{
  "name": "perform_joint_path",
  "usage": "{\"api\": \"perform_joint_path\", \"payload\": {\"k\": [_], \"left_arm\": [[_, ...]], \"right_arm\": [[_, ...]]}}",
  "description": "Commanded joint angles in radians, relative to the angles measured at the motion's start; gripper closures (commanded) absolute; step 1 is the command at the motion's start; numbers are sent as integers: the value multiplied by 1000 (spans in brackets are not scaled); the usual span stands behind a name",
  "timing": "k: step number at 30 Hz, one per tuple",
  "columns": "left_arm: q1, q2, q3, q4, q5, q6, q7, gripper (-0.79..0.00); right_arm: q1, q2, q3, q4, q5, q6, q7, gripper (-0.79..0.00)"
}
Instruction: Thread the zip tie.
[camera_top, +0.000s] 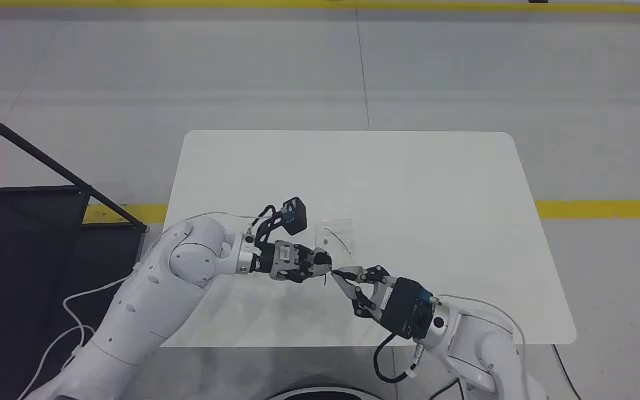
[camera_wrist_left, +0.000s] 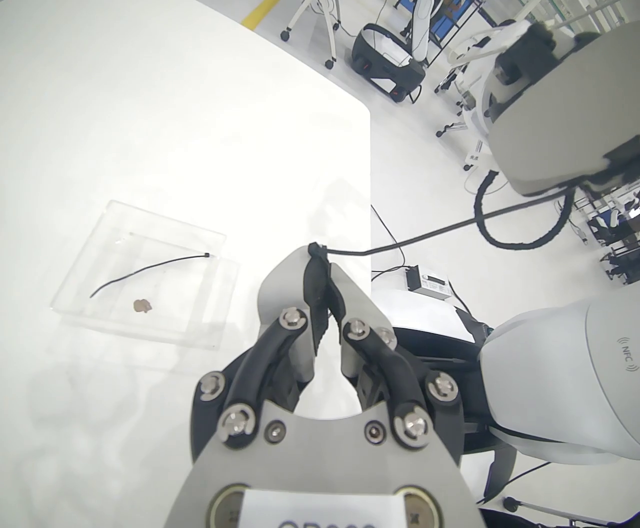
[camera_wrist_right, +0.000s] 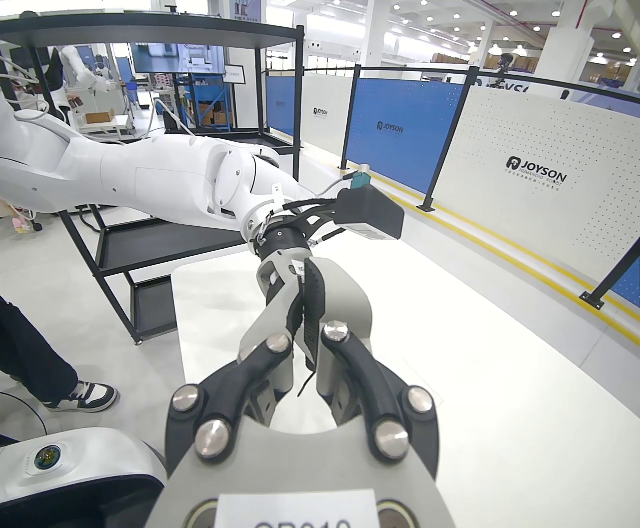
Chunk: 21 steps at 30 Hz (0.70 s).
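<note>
Zip tie (camera_wrist_left: 425, 233) spans the gap between both arms, above the table (camera_top: 450, 200). Left gripper (camera_wrist_left: 317, 260) is clamped on its head; right gripper (camera_wrist_right: 306, 295) seems pinched on the tail. Best to bend the tail round and square its tip to the head's slot before pushing — it is a thin black strap with a small square head, likely limp. Farther off, a spare tie (camera_wrist_left: 150, 266) lies in a clear tray (camera_wrist_left: 165, 217).

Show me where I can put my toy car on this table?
The whole far half of the table, beyond the clear tray, is bare, and so is the wide stretch to the right of the tray. It's crowded near the front edge: the left gripper and right gripper pinch a zip tie there, just beside the tray.
</note>
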<state>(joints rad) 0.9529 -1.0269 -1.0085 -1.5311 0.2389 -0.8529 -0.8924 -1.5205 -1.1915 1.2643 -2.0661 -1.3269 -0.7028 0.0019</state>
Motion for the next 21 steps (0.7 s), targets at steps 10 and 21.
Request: {"api": "perform_joint_path", "payload": {"k": [10, 21], "left_arm": [[-6, 8, 13, -3, 3, -7, -3, 0], [-12, 15, 26, -8, 5, -6, -4, 0]], "right_arm": [[-7, 3, -5, -8, -21, 68, -21, 0], [-28, 5, -13, -21, -62, 139, -55, 0]]}}
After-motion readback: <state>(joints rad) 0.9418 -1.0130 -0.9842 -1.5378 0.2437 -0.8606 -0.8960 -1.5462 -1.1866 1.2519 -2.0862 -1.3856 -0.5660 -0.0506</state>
